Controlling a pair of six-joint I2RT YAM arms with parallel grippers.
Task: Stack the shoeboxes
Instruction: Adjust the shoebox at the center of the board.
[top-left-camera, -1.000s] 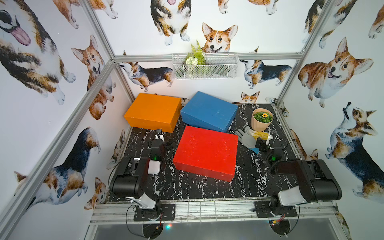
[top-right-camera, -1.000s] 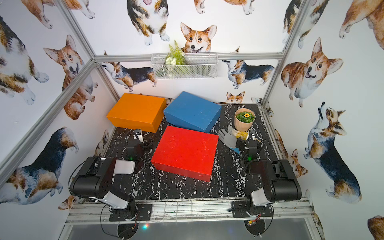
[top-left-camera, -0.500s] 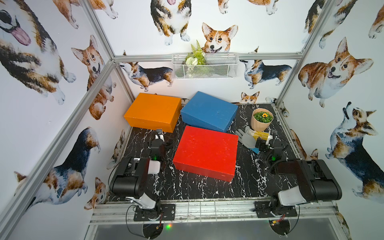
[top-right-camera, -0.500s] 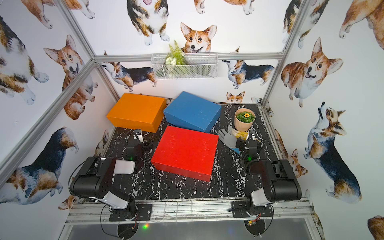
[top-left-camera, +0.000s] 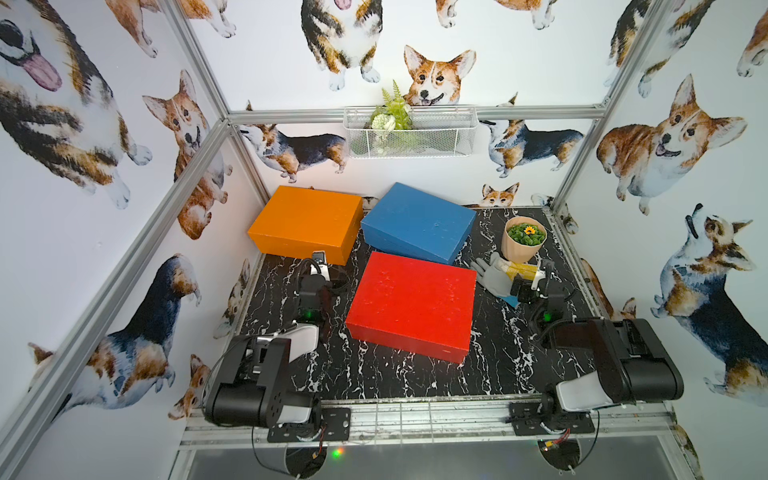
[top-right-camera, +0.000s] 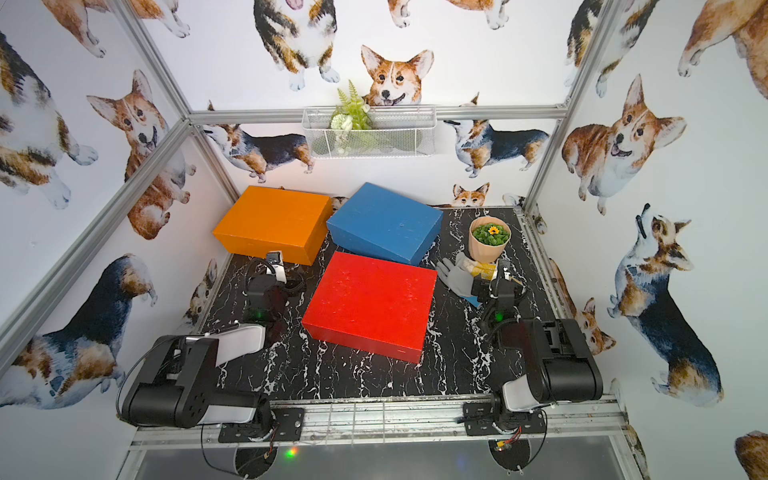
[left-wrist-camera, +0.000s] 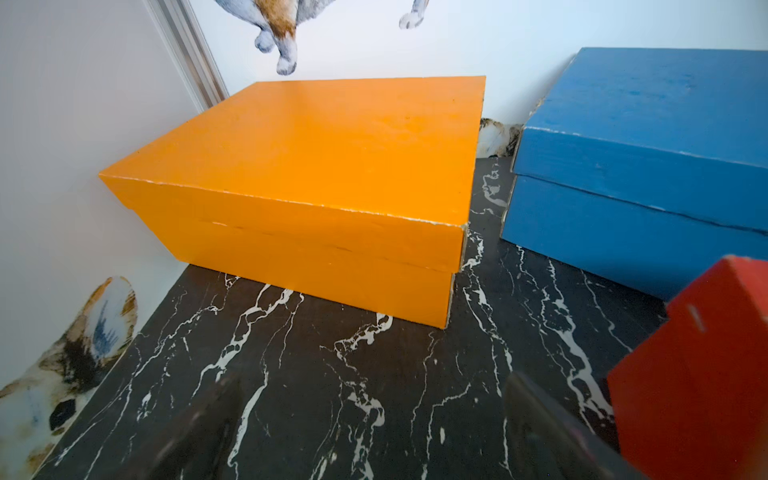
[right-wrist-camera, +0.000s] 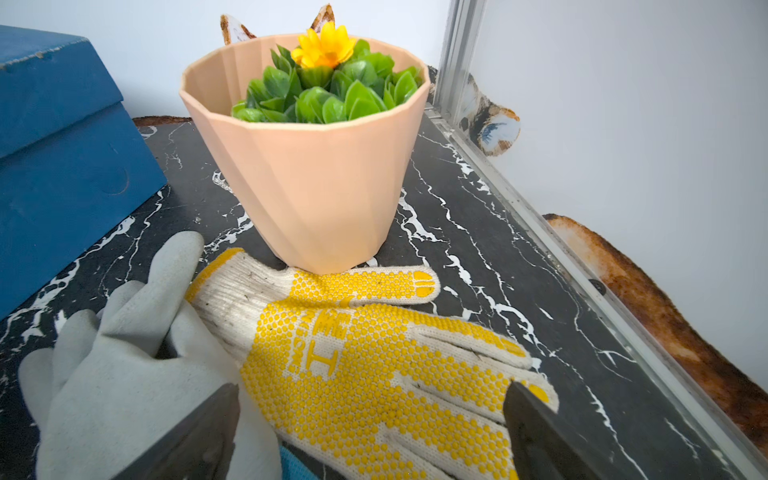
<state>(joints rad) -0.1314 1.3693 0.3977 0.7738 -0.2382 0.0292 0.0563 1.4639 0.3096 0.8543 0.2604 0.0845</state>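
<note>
Pretty simple spread on the table (top-left-camera: 374, 374): left shoebox (top-left-camera: 305, 220) sits upper left of centre, middle shoebox (top-left-camera: 417, 222) just right of it, front shoebox (top-left-camera: 411, 305) below both, dead centre. Flower pot (top-left-camera: 523, 249) is off right, gloves (top-left-camera: 494, 277) directly below it.

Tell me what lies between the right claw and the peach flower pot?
A cream knit glove with yellow dots, in the right wrist view; a grey coated glove lies beside it.

Orange shoebox (left-wrist-camera: 307, 166) sits beside blue shoebox (left-wrist-camera: 648, 137).
</note>
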